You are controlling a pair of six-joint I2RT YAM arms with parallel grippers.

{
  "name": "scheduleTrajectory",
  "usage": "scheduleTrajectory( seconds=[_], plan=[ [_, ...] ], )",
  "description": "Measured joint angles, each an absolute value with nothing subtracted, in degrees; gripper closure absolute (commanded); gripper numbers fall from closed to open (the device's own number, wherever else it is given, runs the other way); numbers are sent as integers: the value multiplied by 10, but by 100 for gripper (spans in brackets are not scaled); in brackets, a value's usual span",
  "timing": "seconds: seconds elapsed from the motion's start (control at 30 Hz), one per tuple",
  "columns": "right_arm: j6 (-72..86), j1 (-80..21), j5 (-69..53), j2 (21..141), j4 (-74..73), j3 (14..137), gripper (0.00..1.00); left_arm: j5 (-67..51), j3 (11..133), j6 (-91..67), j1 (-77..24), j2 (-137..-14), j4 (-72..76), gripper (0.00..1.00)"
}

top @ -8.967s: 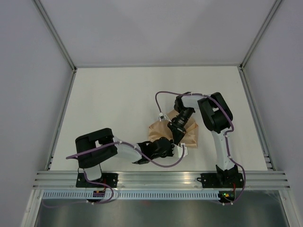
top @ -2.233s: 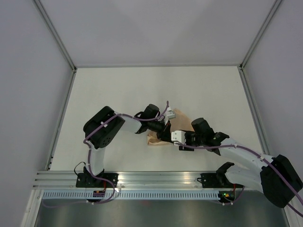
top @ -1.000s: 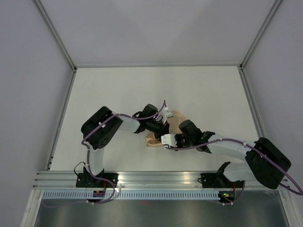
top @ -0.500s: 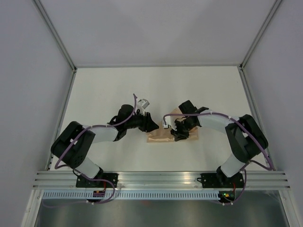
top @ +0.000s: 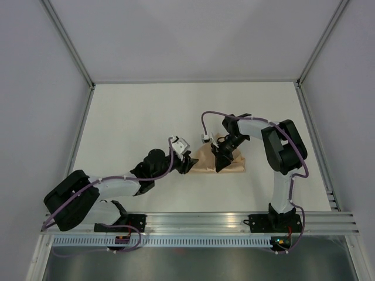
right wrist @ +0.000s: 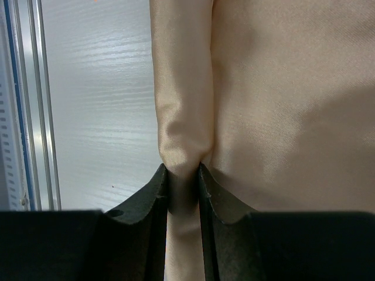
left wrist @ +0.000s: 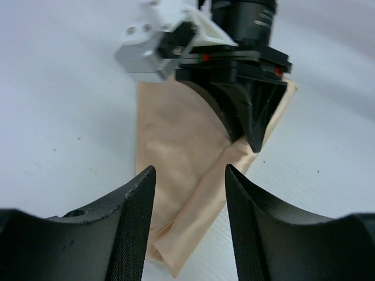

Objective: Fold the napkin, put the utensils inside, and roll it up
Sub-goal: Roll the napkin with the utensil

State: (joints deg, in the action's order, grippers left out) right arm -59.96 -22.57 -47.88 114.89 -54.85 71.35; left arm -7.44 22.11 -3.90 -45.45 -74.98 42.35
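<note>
Folded peach-orange cloth napkin (top: 235, 166) near the middle of the tabletop (top: 146, 111)
Right tool (right wrist: 183, 175) clamps its rolled edge; left tool (left wrist: 190, 175) gapes beside it; the fold's inside is hidden

The left arm (top: 111, 184) is no longer bent up high by the cloth. It now lies low and long, off to the near left. The left gripper (top: 186, 164) has backed off the napkin (top: 236, 165) and sits just beside its left end. It seems to have let go, though the top view is too far away to be sure. The right arm (top: 281, 146) is no longer stretched out low. It stands up tall, and the right gripper (top: 219, 166) now reaches in from the far side and pinches a fold.
</note>
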Motion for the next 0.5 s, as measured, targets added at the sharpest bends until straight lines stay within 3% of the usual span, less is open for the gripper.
scheduleTrajectory(
  seconds=[0.2,0.5],
  plan=[
    [-601,-222,-487,1174,-582,741,100,-3,244,111,-561,-813,421,39],
    [-599,-220,-494,1191,-611,753,100,32,312,263,-639,-945,408,35]
  ],
)
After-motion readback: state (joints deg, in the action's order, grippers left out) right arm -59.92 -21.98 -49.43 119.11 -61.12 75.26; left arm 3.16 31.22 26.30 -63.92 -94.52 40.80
